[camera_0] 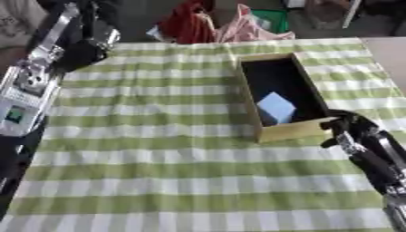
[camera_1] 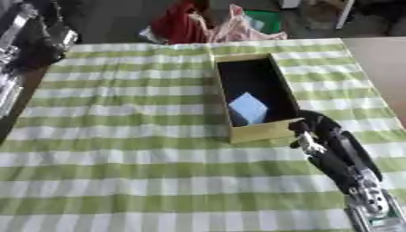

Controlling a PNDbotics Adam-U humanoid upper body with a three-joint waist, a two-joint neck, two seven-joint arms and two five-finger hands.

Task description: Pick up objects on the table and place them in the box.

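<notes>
With a pale blue block (camera_0: pixel 276 108) lying inside the box (camera_0: pixel 295 130), my right hand (camera_1: pixel 316 128) hangs at its near corner, fingers curled (holding nothing). No loose objects show on the striped cloth (camera_0: pixel 158 149), so I judge the job nearly done.

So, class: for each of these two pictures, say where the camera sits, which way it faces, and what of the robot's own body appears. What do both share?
Left eye view: in the head, looking down at the striped tablecloth; left arm at the left edge, right hand by the box.
Right eye view: beside it, facing likewise; right hand nearer centre.
Shared: the box holding a pale blue object.
</notes>
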